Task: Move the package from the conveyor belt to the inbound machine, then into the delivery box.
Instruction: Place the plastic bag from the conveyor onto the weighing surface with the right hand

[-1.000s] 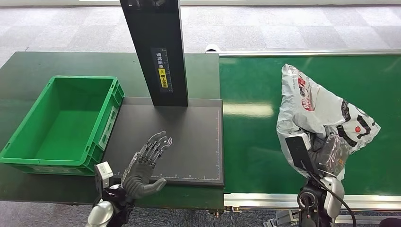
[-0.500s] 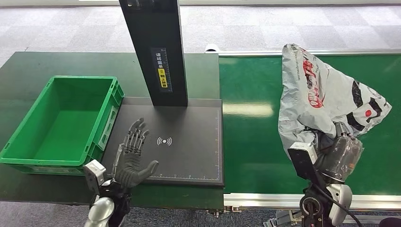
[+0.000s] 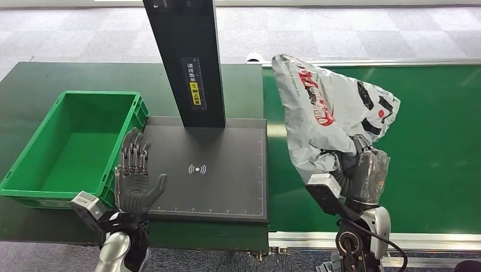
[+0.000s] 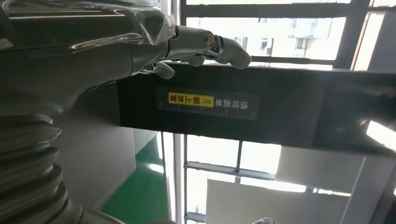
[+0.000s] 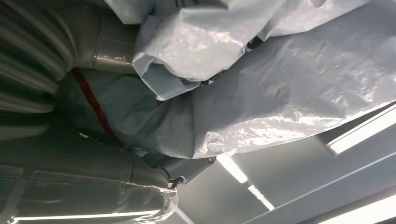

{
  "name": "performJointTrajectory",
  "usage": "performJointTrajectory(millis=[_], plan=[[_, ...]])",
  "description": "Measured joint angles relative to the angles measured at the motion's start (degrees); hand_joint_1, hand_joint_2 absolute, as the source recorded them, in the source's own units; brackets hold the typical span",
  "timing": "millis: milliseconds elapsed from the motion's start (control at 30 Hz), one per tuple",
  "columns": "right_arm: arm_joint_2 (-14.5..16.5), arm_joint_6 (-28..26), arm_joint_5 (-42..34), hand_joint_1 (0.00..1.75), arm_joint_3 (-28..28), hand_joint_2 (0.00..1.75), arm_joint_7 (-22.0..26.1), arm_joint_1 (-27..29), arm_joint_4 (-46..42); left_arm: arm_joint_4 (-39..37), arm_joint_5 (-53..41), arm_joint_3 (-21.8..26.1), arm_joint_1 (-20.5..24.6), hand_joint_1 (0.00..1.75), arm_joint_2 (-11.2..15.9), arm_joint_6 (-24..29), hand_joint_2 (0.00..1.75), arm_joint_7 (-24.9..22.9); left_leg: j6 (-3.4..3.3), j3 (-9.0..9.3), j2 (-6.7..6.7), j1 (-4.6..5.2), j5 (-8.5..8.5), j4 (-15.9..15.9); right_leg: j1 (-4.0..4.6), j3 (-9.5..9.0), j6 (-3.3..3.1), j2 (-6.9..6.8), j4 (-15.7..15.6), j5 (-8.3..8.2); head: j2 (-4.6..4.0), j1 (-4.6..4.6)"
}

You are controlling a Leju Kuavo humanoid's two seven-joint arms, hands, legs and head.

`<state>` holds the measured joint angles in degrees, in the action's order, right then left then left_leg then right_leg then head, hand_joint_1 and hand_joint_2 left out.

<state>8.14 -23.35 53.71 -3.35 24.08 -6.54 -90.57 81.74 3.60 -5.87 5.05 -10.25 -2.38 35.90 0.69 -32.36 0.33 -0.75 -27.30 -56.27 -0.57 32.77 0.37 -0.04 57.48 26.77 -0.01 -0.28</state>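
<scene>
While the package point(image 3: 334, 110) is held aloft by the right hand point(image 3: 358, 173) at 3 o'clock of the inbound machine point(image 3: 210, 170), slippage of the loose plastic is risked; the left hand point(image 3: 135, 181) is kept spread, empty.

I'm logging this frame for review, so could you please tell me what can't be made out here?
- Right hand, head view: its fingers are hidden behind the package it holds.
- Package's underside, right wrist view: folds of the bag cover it.
- Label text on the machine's post, head view: too small to read.
- Post top, head view: cut off by the picture's edge.
- Bin far corner floor: hidden by its wall.
</scene>
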Motion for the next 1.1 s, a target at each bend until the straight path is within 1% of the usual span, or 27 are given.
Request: performJointTrajectory(millis=[100, 300, 400, 600, 667, 767, 833, 967, 1100], plan=[[-0.4, 1.4, 2.0, 1.75, -4.7, 1.75, -0.2, -1.8, 2.3, 0.2, 1.4, 0.1, 0.0, 0.0, 0.2, 1.4, 1.75, 1.0, 0.01, 0.02, -0.01, -0.03, 0.01, 0.0, 0.03, 0.0, 0.0, 0.0, 0.0, 0.0, 0.0, 0.0], [-1.4, 1.8, 5.5, 1.75, -13.7, 1.75, -1.1, -5.6, 9.9, 0.8, 2.9, 0.3, -0.1, 0.0, 0.6, 3.3, 1.75, 3.6, 0.02, 0.02, -0.03, -0.04, 0.03, 0.0, 0.04, -0.01, -0.01, -0.04, 0.0, 0.0, 0.01, 0.02], [-1.7, 1.8, 5.6, 1.75, -15.8, 1.75, -1.1, -6.5, 12.0, 1.0, 2.9, 0.4, -0.2, 0.0, 0.8, 3.5, 1.75, 3.8, 0.02, -0.01, -0.06, -0.02, 0.03, 0.0, 0.03, 0.0, -0.01, -0.07, 0.0, 0.0, 0.01, 0.02], [-2.1, 1.9, 5.8, 1.75, -17.5, 1.75, -1.2, -7.2, 14.0, 1.1, 3.0, 0.5, -0.2, 0.0, 1.1, 3.5, 1.75, 3.8, 0.02, -0.02, -0.07, -0.01, 0.02, 0.0, 0.02, 0.01, -0.01, -0.06, 0.0, 0.0, 0.0, 0.02], [-2.3, 2.7, 6.9, 1.75, -18.4, 1.75, -1.2, -7.7, 15.0, 1.1, 3.3, 0.5, -0.3, 0.0, 1.1, 3.5, 1.75, 3.9, 0.02, -0.01, -0.04, -0.02, 0.02, 0.0, 0.02, 0.01, -0.01, -0.05, 0.0, 0.0, 0.0, 0.02], [-2.5, 3.7, 9.9, 1.75, -21.0, 1.75, -2.0, -9.2, 18.2, 1.2, 3.7, 0.4, -0.4, 0.0, 1.2, 3.5, 1.75, 4.1, 0.02, 0.01, -0.02, -0.03, 0.03, 0.0, 0.03, 0.0, -0.01, -0.02, 0.0, 0.0, 0.0, 0.01], [-2.4, 4.1, 12.6, 1.75, -23.5, 1.75, -2.8, -11.0, 21.8, 1.4, 3.8, 0.4, -0.6, 0.0, 1.2, 3.5, 1.75, 4.1, 0.03, 0.01, -0.03, -0.03, 0.03, 0.0, 0.04, -0.01, -0.02, -0.03, 0.0, -0.01, 0.0, 0.01], [-1.4, 6.2, 18.0, 1.75, -29.4, 1.75, -4.4, -16.1, 32.1, 1.6, 4.1, 0.4, -0.9, 0.0, 1.2, 3.4, 1.75, 4.2, 0.04, 0.02, -0.01, -0.04, 0.05, 0.0, 0.04, -0.01, -0.04, -0.03, 0.0, -0.03, 0.01, 0.02], [0.2, 8.5, 20.0, 1.75, -34.8, 1.75, -5.0, -21.2, 41.8, 1.3, 5.6, 0.2, -1.0, 0.0, 1.3, 1.4, 1.75, 4.2, 0.04, 0.01, -0.03, -0.03, 0.05, 0.0, 0.04, 0.0, -0.04, -0.04, 0.0, -0.03, 0.0, 0.02]])
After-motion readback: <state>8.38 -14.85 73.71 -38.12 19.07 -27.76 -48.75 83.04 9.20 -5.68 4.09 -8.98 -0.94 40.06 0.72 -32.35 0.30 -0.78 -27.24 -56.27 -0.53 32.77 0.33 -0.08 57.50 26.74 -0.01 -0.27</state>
